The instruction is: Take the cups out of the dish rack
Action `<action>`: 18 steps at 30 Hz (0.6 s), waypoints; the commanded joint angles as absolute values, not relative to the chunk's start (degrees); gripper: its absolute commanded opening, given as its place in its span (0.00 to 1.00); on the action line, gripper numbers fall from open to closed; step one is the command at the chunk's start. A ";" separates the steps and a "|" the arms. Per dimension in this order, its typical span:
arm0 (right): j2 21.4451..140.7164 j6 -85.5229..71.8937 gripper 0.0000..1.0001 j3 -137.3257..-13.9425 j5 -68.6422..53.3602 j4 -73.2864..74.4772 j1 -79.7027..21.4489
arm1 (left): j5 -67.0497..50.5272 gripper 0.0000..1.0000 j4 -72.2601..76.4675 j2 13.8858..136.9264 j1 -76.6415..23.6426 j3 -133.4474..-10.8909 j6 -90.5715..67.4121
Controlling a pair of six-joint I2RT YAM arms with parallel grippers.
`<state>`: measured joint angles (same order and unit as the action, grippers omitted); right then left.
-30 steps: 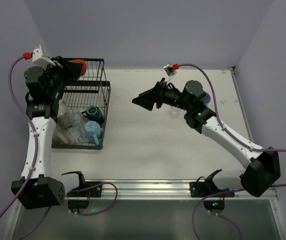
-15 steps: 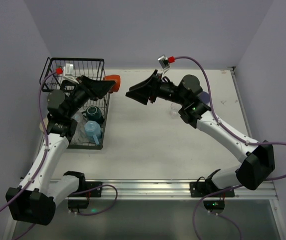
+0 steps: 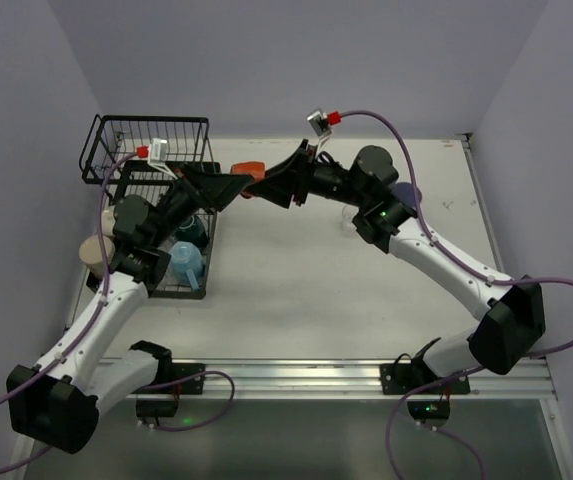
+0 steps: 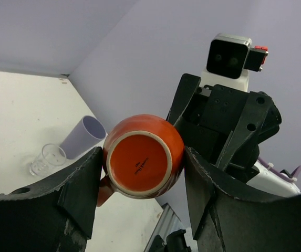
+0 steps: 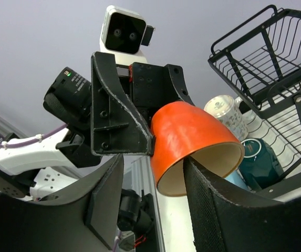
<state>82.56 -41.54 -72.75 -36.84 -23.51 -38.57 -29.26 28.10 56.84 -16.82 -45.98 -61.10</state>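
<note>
left gripper (image 4: 142, 176): jaws clenched on orange mug (image 4: 139, 157), in the air | right gripper (image 5: 153, 176): jaws spread around the near wall of the mug rim, gap on one side

An orange ceramic cup (image 5: 192, 139) with a cream inside sits clamped in the left gripper (image 5: 158, 113), the near wall of its rim between the right gripper's (image 5: 161, 205) spread fingers. Behind, a black wire dish rack (image 5: 268, 63) holds a teal mug (image 5: 258, 157).

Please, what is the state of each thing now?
Orange mug: in air, on its side.
Left claw: shut on it.
Right claw: around the near wall of the mug's rim, grip unclear.
Teal mug: in rack.
Blue mug: in rack.
Tumbler: on table.
Glass: on table.
</note>
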 commanded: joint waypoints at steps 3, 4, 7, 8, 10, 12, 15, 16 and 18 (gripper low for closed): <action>83.14 -40.08 0.47 -75.06 -38.32 -24.87 -39.20 | -24.09 0.00 36.65 54.41 -20.12 -44.48 -64.33; 83.23 -40.34 0.47 -74.80 -38.41 -25.22 -39.37 | -22.52 0.00 37.52 53.97 -21.17 -44.04 -64.77; 83.32 -40.78 0.45 -73.92 -38.85 -26.63 -39.64 | -20.31 0.00 39.37 53.70 -23.46 -42.19 -65.48; 83.41 -40.87 0.45 -73.39 -38.93 -26.98 -39.73 | -19.26 0.00 40.42 53.61 -23.90 -41.49 -65.83; 83.32 -41.04 0.44 -72.95 -39.46 -28.03 -39.81 | -18.90 0.00 41.74 53.79 -24.52 -40.78 -66.97; 83.15 -41.04 0.44 -72.25 -39.81 -29.08 -39.90 | -18.72 0.00 43.50 54.14 -25.22 -40.17 -68.20; 82.79 -41.13 0.46 -71.28 -41.39 -30.75 -39.81 | -17.93 0.00 45.44 54.32 -25.40 -39.46 -69.17; 82.71 -41.05 0.52 -70.93 -41.83 -31.28 -39.81 | -17.49 0.00 45.53 54.14 -25.40 -39.46 -69.34; 82.00 -40.70 0.56 -69.70 -42.63 -32.69 -39.90 | -17.40 0.00 45.70 53.97 -25.40 -39.64 -69.52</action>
